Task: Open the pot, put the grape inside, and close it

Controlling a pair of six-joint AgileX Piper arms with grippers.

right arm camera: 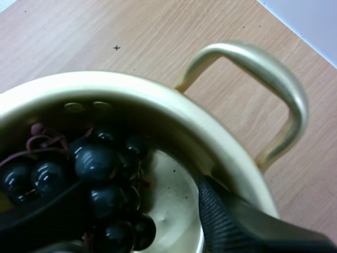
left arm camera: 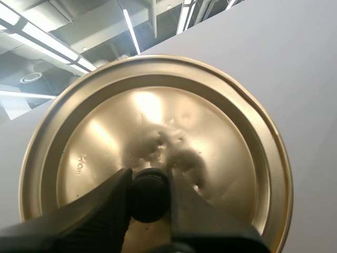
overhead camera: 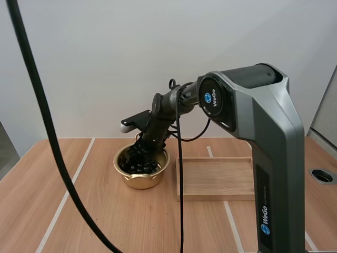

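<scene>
The left jaws pinch the knob [left arm camera: 150,194] of the lid [left arm camera: 158,116]; the right jaws stand apart inside the pot [overhead camera: 141,182], astride the grapes [right arm camera: 95,163].

Wooden table [overhead camera: 105,221], pale wall [overhead camera: 105,63].
White lines [overhead camera: 64,197] cross its light-brown top; the wall is evenly lit.

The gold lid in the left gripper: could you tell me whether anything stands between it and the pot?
Yes: the right gripper reaches into the round gold metal pot, at the dark grapes, so it blocks the shiny gold lid held by the left gripper.
</scene>
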